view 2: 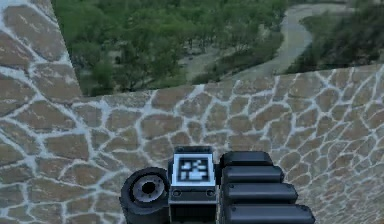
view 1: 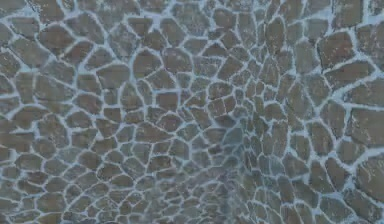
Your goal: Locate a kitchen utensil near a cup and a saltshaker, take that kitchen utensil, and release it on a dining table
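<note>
1. The forward view is all stonework (view 1: 120,110) - irregular brown stones with pale mortar. A crease right of the middle looks like two stone faces meeting. My guess is the robot's nose is still some way off from it.
2. In the arm side view there's more stonework (view 2: 90,140) across the lower half. Past its top edge are trees (view 2: 150,40) and a pale road (view 2: 290,40) curving away in the distance.
3. At the bottom edge the arm (view 2: 265,190) shows as a dark ribbed block with a white marker square (view 2: 195,168) at its end. The end effector (view 2: 148,192) is a dark round body just left of that. I can't make out the fingers, so I can't tell if it's wide or narrow, or whether it holds anything.
4. I can't tell from here where the kitchen utensil is, and the same goes for the cup, the saltshaker and the dining table. I'd call this the searching stage, with the grab not yet begun.
5. What could go wrong:
   - Rolling too far forward could bump the base into stone, though that surface looks some way off.
   - Extending the arm could jam the end effector into the stonework on that side.
   - A tight turn near that crease might scrape a corner of the base - keeping clear of it seems safer.
</note>
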